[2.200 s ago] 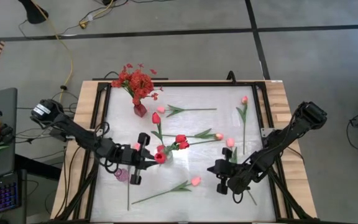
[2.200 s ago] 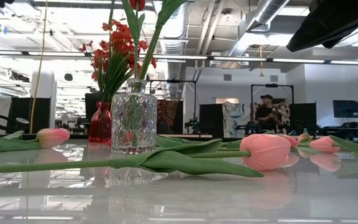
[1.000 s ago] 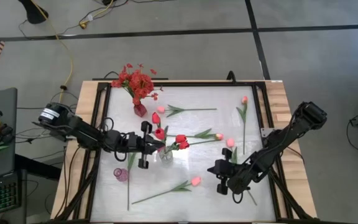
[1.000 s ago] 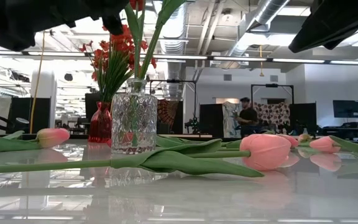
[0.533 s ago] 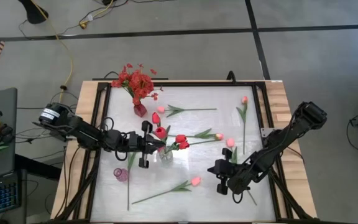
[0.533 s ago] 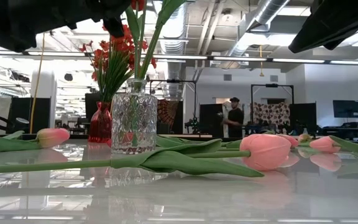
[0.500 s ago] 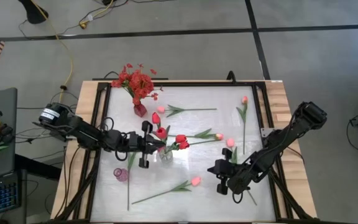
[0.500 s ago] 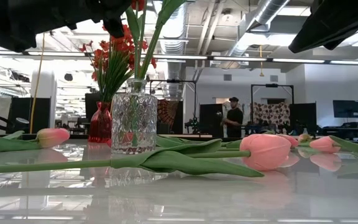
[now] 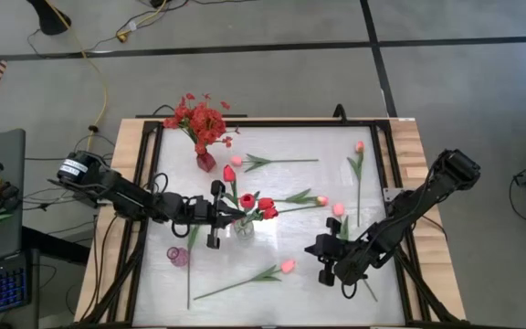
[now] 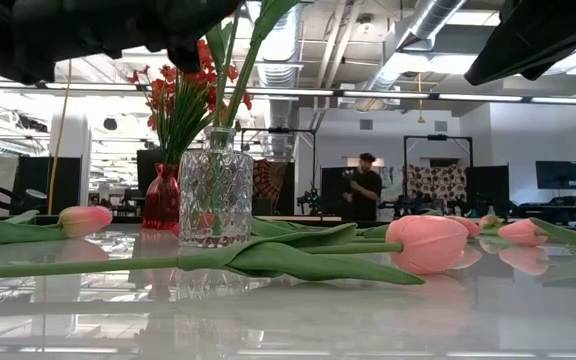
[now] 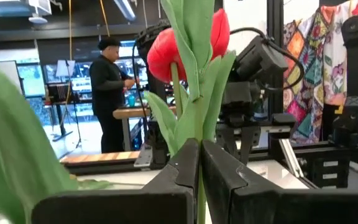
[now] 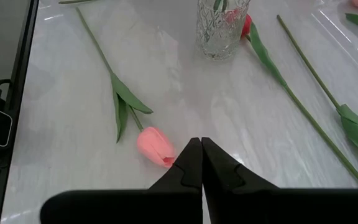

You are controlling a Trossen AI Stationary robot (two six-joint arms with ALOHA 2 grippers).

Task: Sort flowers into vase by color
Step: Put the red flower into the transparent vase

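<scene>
A red tulip stands upright with its green stem pinched between the closed fingers of the left gripper. In the high view this gripper sits just beside the clear glass vase near the table's middle, and the held bloom lies above the vase alongside other red tulips already standing in it. In the low view the vase holds green stems rising out of its neck.

A small red vase at the far left of the table carries a bushy spray of red blossoms. A small pink vase stands near the left front edge. Loose pink tulips lie flat on the white surface: one at the front centre, one right of the clear vase, and one toward the far right.

The right gripper rests low at the front right with its fingers pressed together and holding nothing; in the right wrist view its tips lie just beside the front pink tulip.

A person stands in the room beyond the table.
</scene>
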